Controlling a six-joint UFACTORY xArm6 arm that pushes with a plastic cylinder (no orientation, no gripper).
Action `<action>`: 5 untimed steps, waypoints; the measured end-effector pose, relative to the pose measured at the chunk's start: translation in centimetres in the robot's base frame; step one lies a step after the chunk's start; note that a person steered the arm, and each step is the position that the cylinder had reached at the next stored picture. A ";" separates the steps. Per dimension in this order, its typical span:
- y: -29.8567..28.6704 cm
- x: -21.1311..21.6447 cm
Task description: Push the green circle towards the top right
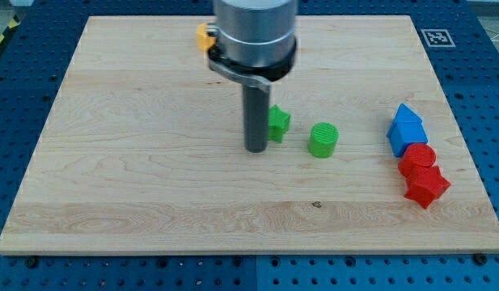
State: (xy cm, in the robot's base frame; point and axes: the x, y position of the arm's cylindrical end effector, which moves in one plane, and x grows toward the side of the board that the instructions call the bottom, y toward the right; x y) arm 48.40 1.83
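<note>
My tip [256,149] is a bare rod end with no jaws, so there is nothing to open, close or grip with. It rests on the wooden board [152,186] near the middle, touching or just beside the left edge of a green star-like block [278,122].

The green circle [323,139], a short cylinder, stands a little to the right of that block, apart from it and from my tip.

The main risk, as I judge it, is that the green star-like block lies between my tip and the circle. A push straight to the right would catch the star first, then knock it into the circle and send both off at an odd angle. To drive the circle far and right, my tip would need to come round to its near left side. An off-centre contact there could let the round block roll off the rod.

Further right, near the board's edge, a cluster could block a drift to the right.

Count:
- Two green blocks
- Two blue blocks [406,129]
- Two red blocks: a red round one [417,159] and a red star-like one [427,187]
- One yellow block [204,36] at the far side, mostly hidden by the arm, shape unclear
</note>
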 end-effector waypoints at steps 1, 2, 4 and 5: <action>4.6 0.0; 6.5 1.5; 10.6 4.8; 12.9 3.0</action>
State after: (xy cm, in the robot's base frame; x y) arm 51.38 14.76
